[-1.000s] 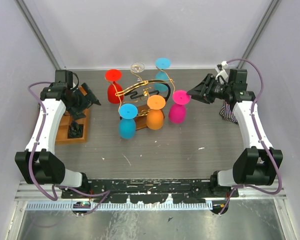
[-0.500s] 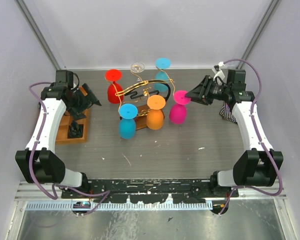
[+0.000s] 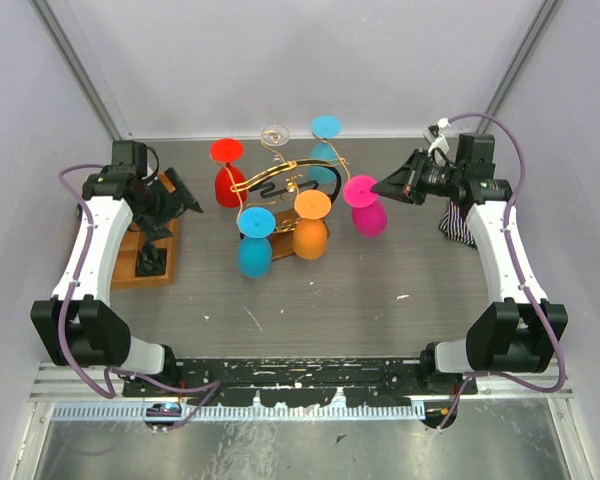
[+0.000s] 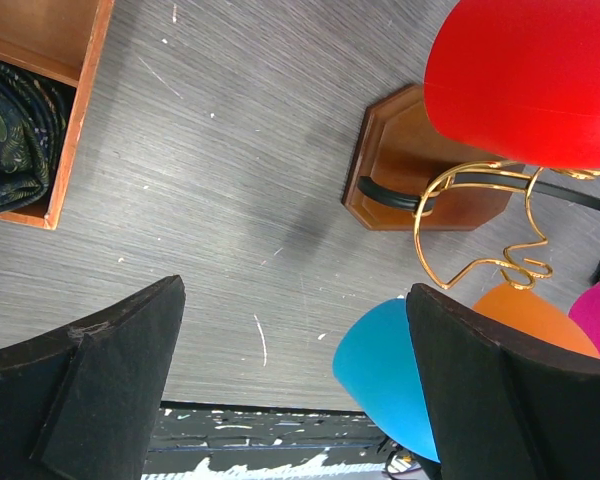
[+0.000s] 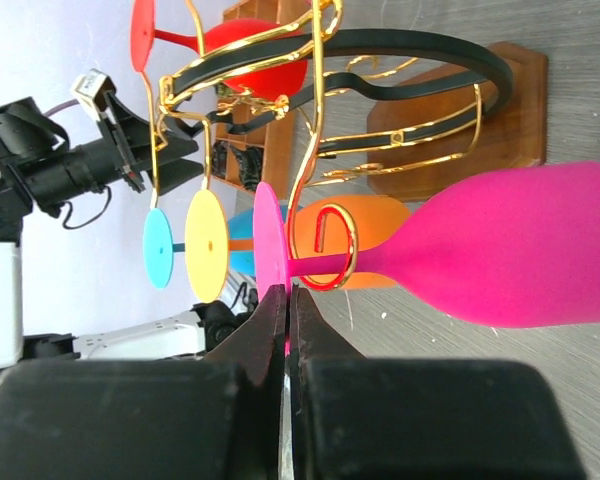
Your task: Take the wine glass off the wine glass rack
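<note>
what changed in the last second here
The right gripper closed on the foot of the pink wine glass, and the glass's bowl swung out toward the robot's right, so it now tilts. Its stem is still in a gold loop of the wine glass rack. The left gripper stayed open and in place, and the rack did not move.

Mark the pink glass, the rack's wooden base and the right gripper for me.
pink glass [image 5: 520,250], right wrist view, on its bowl.
wooden base [image 4: 392,165], left wrist view, on its top face.
right gripper [image 5: 287,295], right wrist view, between its closed fingertips.
</note>
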You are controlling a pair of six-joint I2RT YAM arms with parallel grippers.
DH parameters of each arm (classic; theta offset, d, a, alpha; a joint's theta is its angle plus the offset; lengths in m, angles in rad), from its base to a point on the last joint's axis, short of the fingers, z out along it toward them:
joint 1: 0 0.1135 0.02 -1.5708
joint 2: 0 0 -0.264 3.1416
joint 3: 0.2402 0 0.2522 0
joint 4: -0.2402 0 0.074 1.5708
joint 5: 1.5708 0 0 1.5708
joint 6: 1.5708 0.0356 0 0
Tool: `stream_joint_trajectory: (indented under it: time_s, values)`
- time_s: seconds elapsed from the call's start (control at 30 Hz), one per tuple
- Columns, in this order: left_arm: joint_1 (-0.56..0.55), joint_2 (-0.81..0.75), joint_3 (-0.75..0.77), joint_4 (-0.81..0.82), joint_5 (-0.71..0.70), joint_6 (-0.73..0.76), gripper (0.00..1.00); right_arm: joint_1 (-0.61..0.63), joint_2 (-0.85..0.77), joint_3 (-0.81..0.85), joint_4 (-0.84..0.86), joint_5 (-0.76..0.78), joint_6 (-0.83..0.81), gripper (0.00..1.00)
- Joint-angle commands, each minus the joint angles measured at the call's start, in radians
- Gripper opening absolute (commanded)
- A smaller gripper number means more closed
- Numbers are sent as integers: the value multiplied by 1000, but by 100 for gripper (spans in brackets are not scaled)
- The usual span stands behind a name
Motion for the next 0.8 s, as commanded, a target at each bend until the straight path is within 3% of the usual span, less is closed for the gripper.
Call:
stream_joint_trajectory:
  time_s: [0.0, 0.4, 0.77]
  values:
    - [-2, 8, -10, -11, 11, 17, 99, 2, 7, 40, 97, -89, 90, 1]
    - [-2, 16, -25, -1, 27, 12, 99, 9, 67, 0, 273, -167, 243, 1]
    - [0, 21, -19, -8, 12, 24, 100, -9, 143, 46, 424, -46, 297, 1]
